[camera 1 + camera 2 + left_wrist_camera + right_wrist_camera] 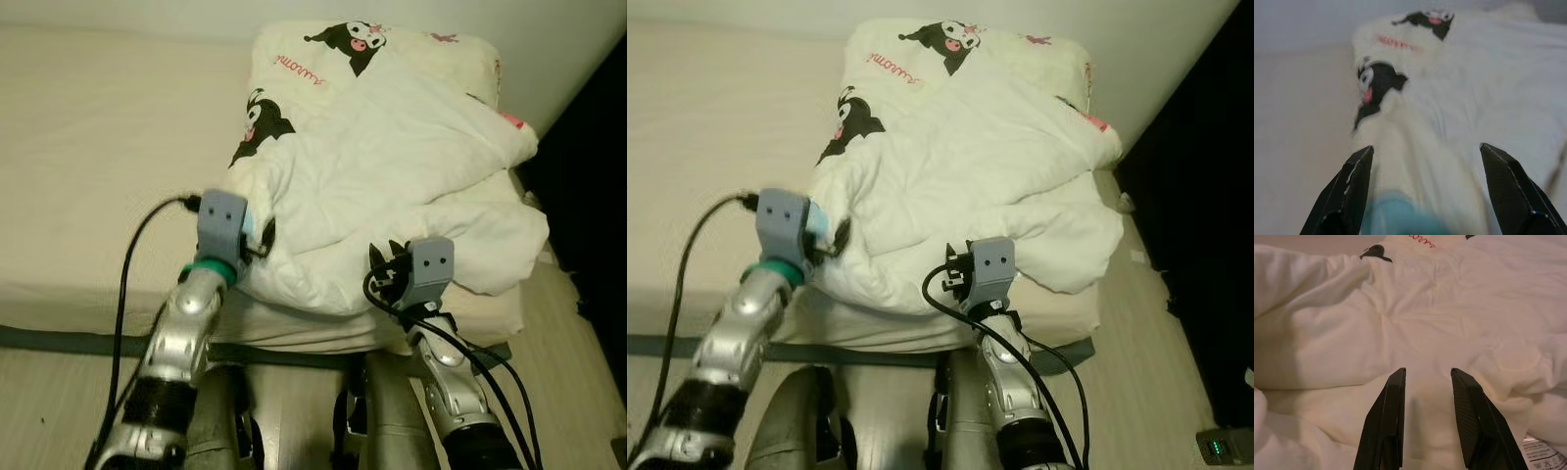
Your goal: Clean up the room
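Left eye view showing a crumpled white quilt with black cartoon-character prints [392, 166], lying piled at the near right corner of a wide bed with a cream sheet [88, 166]. Hanging a little over the bed's near edge, above a grey bed frame [59, 341]. Left hand [257, 235] pressing against the left fold of the quilt, fingers [1354, 188] spread wide with a ridge of white fabric lying between them, not yet clenched on it. Right hand [1427, 382] resting at the near edge of the quilt, fingers [1393, 406] parted by a narrow gap, tips touching the cloth, grasping nothing. Black cable [132, 264] looping from the left wrist.
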